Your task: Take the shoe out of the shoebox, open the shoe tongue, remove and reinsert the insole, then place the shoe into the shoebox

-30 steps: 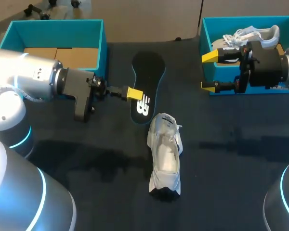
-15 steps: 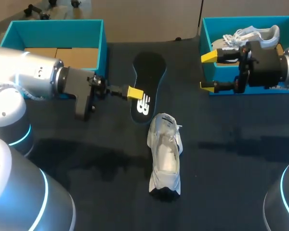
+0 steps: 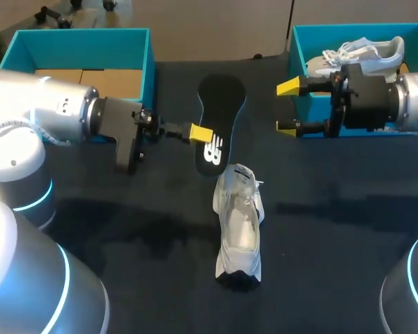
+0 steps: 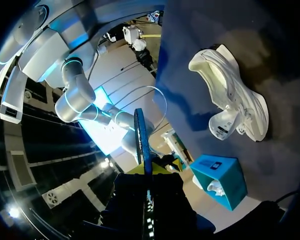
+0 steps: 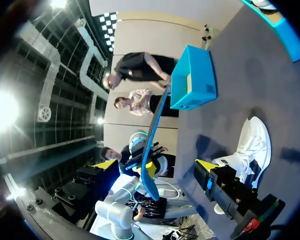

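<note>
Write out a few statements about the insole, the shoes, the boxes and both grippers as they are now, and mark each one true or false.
1. The left gripper is shut on the insole. True.
2. The white shoe sits inside the left shoebox. False: it is on the table, outside both boxes.
3. The right gripper is open and holds nothing. True.
4. The right shoebox is empty. False: a second white shoe lies in it.
5. The insole is in place inside the white shoe. False: it is out of the shoe, in the left gripper.
</note>
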Action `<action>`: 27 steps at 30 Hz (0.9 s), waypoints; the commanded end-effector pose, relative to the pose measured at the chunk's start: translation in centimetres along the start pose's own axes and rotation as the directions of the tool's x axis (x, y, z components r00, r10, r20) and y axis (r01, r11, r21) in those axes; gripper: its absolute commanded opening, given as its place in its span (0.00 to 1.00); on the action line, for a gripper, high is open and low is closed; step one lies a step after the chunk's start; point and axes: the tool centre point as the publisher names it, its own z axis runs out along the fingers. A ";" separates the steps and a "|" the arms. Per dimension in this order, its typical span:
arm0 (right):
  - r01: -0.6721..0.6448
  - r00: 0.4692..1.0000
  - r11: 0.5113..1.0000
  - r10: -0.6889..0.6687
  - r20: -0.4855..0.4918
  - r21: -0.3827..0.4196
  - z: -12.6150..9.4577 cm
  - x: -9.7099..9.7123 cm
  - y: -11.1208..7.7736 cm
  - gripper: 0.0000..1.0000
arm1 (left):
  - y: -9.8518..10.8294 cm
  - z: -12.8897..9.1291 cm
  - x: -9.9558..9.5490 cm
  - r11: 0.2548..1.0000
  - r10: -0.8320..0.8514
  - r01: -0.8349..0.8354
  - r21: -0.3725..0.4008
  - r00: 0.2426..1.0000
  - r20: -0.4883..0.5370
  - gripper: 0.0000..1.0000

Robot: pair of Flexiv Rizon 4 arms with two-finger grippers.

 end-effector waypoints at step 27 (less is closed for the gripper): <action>0.065 0.998 0.998 -0.064 -0.009 0.018 3.2 -1.0 -0.2 1.00 | 0.2 2.3 1.6 0.998 -0.009 0.010 -0.060 1.000 0.008 0.00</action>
